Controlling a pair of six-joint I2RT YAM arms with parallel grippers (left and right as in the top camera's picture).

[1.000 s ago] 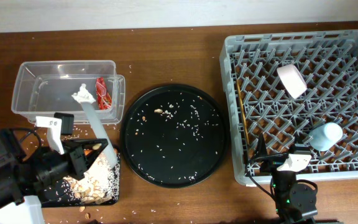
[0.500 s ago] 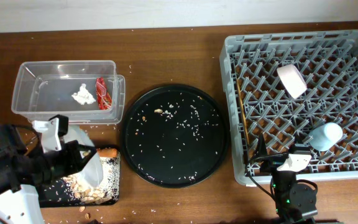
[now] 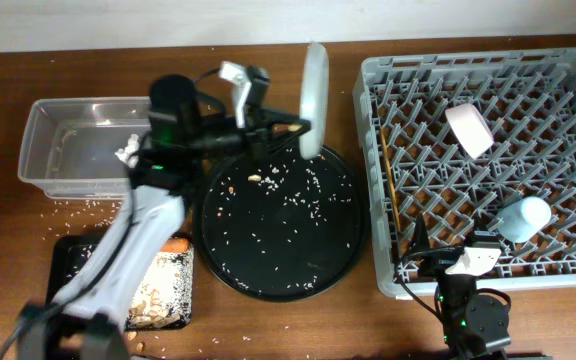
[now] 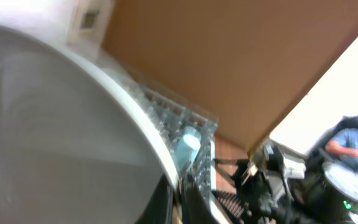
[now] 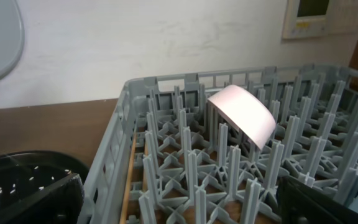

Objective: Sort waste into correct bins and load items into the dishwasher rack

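- While the pale grey-white dish [image 3: 314,95] hangs on edge above the far rim of the round black tray [image 3: 360,235], the left jaws are clamped on its lower rim. It sits between the clear container [image 3: 36,135] and the dishwasher rack [image 3: 368,75], not yet in the rack.
- Loading looks nearly finished: the white bowl [image 3: 468,128], the blue cup [image 3: 524,218] and the chopsticks [image 3: 389,190] already lie among the pegs. I judge the dish to be the last item.
- Sorting also looks far along: the tissue [image 3: 128,152] is in the clear container. The carrot [image 3: 175,243] and a heap of rice scraps [image 3: 158,295] are in the shallow black tray [image 3: 68,255].
- Loose grains [image 3: 298,200] remain scattered over the round tray, with a few on the bench [image 3: 118,70] beside the container.
- The left arm [image 3: 143,215] crosses the container's right end, so the red wrapper cannot be seen.
- The left wrist view is blurred and partly filled by the dish.
- The right jaws rest low at the rack's near edge, and I cannot tell their gap from any view.
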